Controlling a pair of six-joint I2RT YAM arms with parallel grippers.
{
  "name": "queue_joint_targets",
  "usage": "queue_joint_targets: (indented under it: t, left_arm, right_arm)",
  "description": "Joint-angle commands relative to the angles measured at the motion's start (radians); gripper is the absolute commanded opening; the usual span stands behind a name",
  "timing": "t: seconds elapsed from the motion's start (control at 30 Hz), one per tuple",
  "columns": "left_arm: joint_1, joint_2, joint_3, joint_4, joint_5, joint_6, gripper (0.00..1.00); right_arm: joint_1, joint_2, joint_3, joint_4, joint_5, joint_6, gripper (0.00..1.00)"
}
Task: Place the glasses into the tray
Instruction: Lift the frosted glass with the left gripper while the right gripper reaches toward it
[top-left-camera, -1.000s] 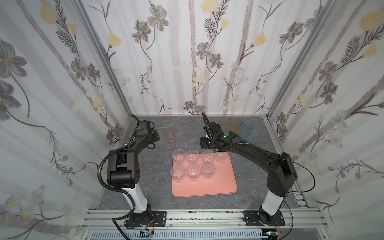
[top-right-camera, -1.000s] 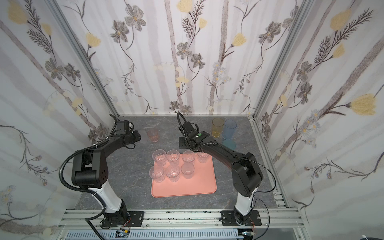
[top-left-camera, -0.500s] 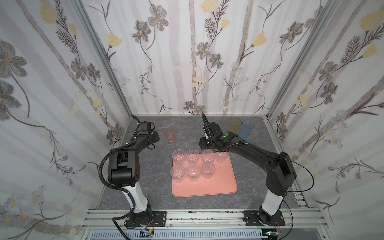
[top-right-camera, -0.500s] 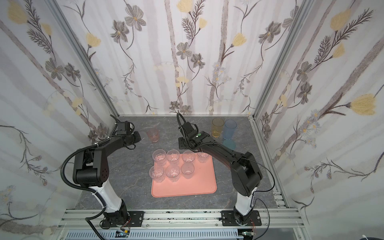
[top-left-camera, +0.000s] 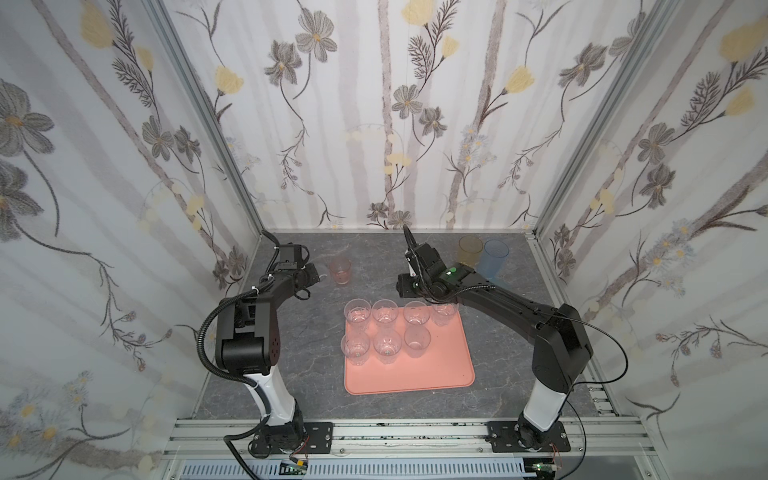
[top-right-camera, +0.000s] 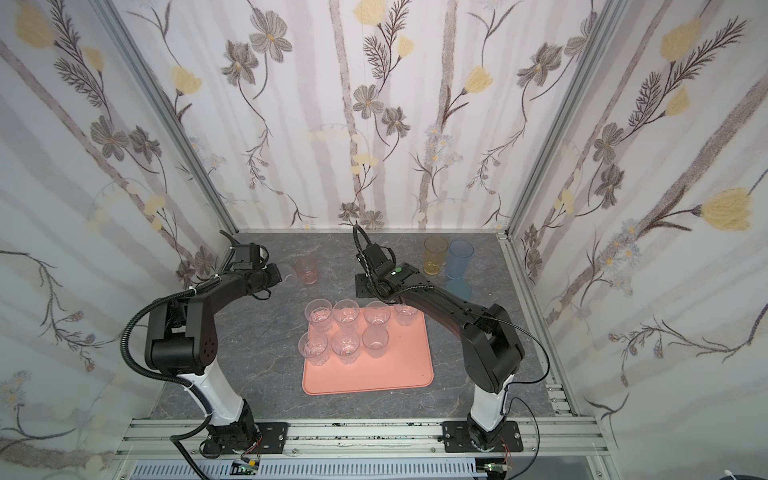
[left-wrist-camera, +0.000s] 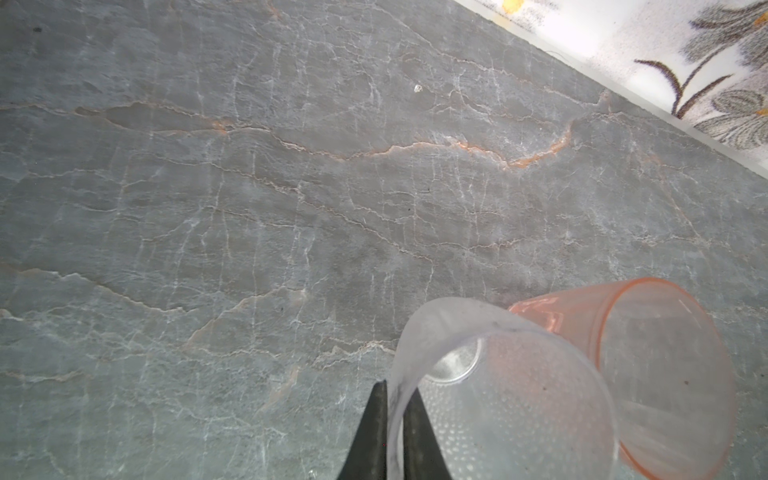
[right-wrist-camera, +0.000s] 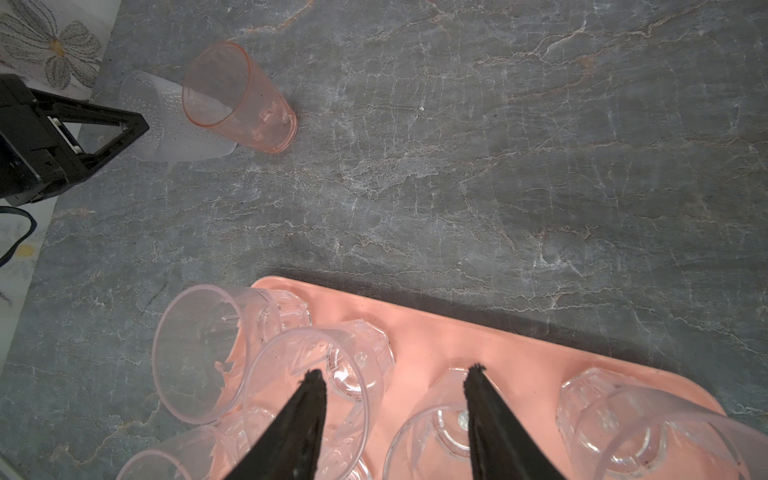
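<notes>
**Far-left corner: grasp just completed.** Over the last second the left gripper (left-wrist-camera: 395, 388) has clenched. Its two black fingers now pinch the wall of a frosted glass (left-wrist-camera: 519, 407) at the rim, one inside and one outside. The arm itself has hardly shifted. The frosted glass stands at the far left of the grey table (top-left-camera: 374, 257), close against the pink glass (top-left-camera: 340, 270); whether the two touch cannot be told. Judged from this, the pick is secured and the carry to the tray (top-left-camera: 415, 374) comes next. The pink glass could be knocked as the frosted one lifts.

**Right side.** The right gripper (right-wrist-camera: 392, 399) is unchanged: jaws part-way apart, grasping nothing, hovering over the far edge of the tray. Seven clear glasses (top-left-camera: 386, 345) stand in the tray, four in the far row and three in the near row, so the near half is bare. A yellow glass (top-left-camera: 469, 249) and a blue glass (top-left-camera: 495, 253) wait at far right.

**Views compared.** Only the left wrist view shows the pinch on the rim; in both top views the frosted glass is a faint blur by the gripper. The right wrist view shows its base apparently on the table. A teal glass (top-right-camera: 458, 286) appears in a top view, partly behind the right arm.
</notes>
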Motion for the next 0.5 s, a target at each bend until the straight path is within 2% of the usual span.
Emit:
queue_joint_targets:
  t: [0.0, 0.3, 0.47]
  left_arm:
    - [0.0, -0.026, -0.008, 0.007, -0.01, 0.003, 0.02]
    - [0.003, -0.173, -0.07, -0.031, -0.04, -0.003, 0.0]
    - [-0.013, -0.364, -0.107, -0.099, -0.057, -0.04, 0.0]
  right_arm:
    - [0.002, -0.004, -0.005, 0.031, -0.008, 0.009, 0.55]
    - [0.014, 0.002, 0.033, 0.02, -0.022, 0.01, 0.55]
    - [0.049, -0.029, 0.086, 0.011, -0.024, 0.024, 0.54]
